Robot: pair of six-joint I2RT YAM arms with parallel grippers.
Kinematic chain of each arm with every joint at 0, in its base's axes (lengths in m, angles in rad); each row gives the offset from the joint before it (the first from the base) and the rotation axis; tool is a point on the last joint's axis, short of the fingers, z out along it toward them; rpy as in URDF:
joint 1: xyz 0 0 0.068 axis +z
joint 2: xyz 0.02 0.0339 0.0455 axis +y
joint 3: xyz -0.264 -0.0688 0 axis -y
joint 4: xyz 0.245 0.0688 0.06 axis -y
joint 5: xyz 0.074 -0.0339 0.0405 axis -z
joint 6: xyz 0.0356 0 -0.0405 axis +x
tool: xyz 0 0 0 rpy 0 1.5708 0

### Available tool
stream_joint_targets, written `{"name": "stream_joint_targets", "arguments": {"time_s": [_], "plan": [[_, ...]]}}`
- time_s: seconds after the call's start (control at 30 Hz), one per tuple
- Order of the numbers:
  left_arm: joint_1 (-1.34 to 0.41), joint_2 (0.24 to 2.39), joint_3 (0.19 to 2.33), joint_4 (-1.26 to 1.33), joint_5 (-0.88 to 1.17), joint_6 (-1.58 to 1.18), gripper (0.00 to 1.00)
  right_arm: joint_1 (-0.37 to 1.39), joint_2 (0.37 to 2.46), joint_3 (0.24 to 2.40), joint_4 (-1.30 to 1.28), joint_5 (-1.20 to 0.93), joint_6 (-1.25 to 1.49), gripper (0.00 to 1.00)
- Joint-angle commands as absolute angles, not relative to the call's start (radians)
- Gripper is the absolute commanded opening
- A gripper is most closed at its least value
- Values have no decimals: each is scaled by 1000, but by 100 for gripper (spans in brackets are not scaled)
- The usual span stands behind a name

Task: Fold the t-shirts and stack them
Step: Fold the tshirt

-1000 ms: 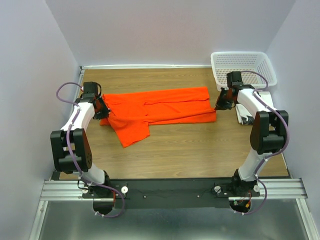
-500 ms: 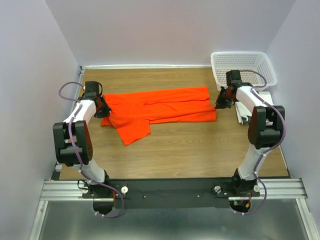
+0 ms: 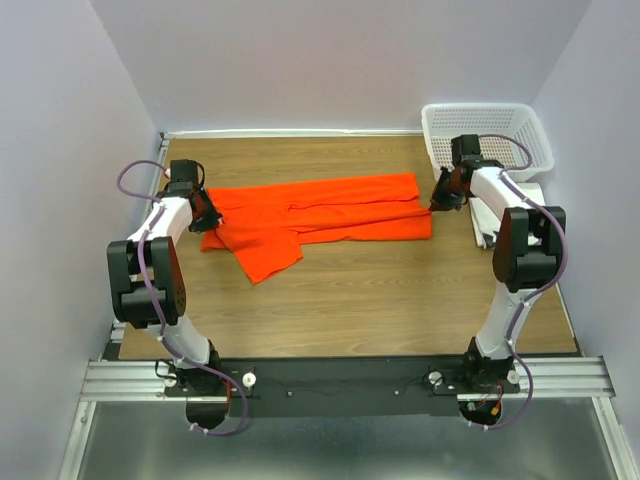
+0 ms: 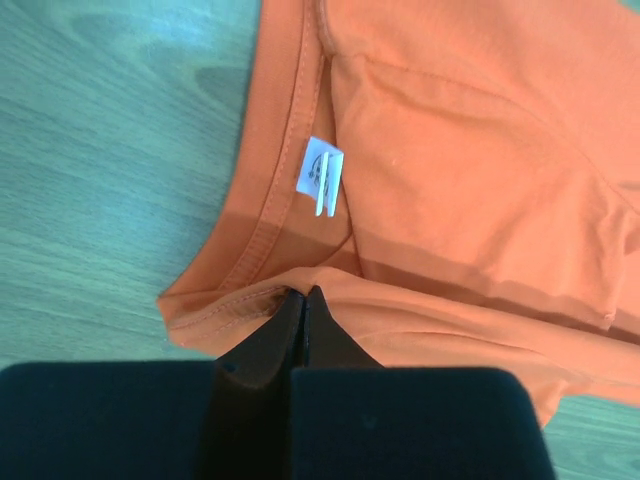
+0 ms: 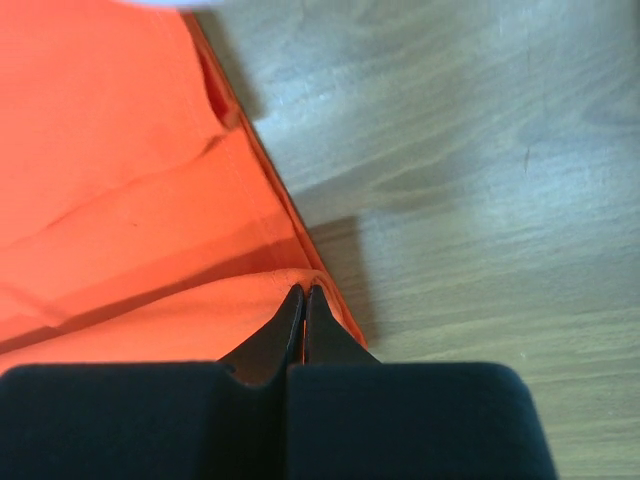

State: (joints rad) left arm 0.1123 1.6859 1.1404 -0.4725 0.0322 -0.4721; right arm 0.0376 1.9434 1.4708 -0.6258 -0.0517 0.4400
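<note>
The t-shirt [image 3: 320, 210] is lying half-folded across the upper middle of the desk [image 3: 380, 300]. The left jaws are pinching its collar edge, the right jaws its hem corner; uneven pulling is risking thin cloth slipping free.

Two arms are seen bolted side by side at the near edge, each bent sharply at the elbow and reaching toward the far side. The left arm [image 3: 160, 232] is stretched along the left side, with its wrist turned inward. The left gripper [image 4: 303, 296] is closed tight, with an edge of the t-shirt [image 4: 450, 200] pinched between its fingertips. The right arm [image 3: 500, 195] is posed as a mirror image on the right. The right gripper [image 5: 303, 293] is likewise closed, with a corner of the cloth pinched at its tips.
</note>
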Motion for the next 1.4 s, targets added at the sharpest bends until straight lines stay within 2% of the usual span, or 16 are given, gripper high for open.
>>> {"name": "stream_joint_targets", "arguments": {"time_s": [0.0, 0.23, 0.37, 0.4, 0.43, 0.5, 0.53, 0.63, 0.73, 0.93, 1.07, 1.23, 1.37], "plan": [[126, 1695, 1190, -459, -34, -457, 0, 26, 1988, 1519, -618, -40, 426, 1], [127, 1741, 1195, -446, -55, -454, 0, 26, 2046, 1545, -611, -66, 419, 1], [127, 1756, 1192, -442, -61, -462, 10, 28, 2066, 1548, -604, -67, 411, 5], [127, 1753, 1189, -440, -64, -466, 15, 28, 2066, 1551, -603, -69, 408, 7], [127, 1747, 1186, -439, -71, -469, 28, 28, 2062, 1552, -601, -74, 403, 15], [127, 1723, 1183, -440, -80, -474, 43, 26, 2049, 1554, -603, -81, 399, 25], [126, 1711, 1183, -439, -92, -474, 54, 28, 2031, 1551, -601, -83, 394, 35], [120, 1631, 1177, -451, -124, -468, 68, 29, 1971, 1537, -604, -83, 384, 48], [88, 1569, 1152, -478, -159, -465, 69, 32, 1918, 1502, -604, -86, 371, 58], [-79, 1405, 1005, -538, -230, -494, 69, 61, 1775, 1396, -606, -130, 353, 67], [-250, 1353, 884, -560, -222, -558, 69, 97, 1697, 1286, -603, -141, 357, 68], [-342, 1368, 822, -552, -218, -621, 59, 118, 1637, 1204, -600, -153, 360, 68], [-394, 1423, 813, -531, -233, -637, 55, 123, 1612, 1155, -589, -161, 357, 68]]}}
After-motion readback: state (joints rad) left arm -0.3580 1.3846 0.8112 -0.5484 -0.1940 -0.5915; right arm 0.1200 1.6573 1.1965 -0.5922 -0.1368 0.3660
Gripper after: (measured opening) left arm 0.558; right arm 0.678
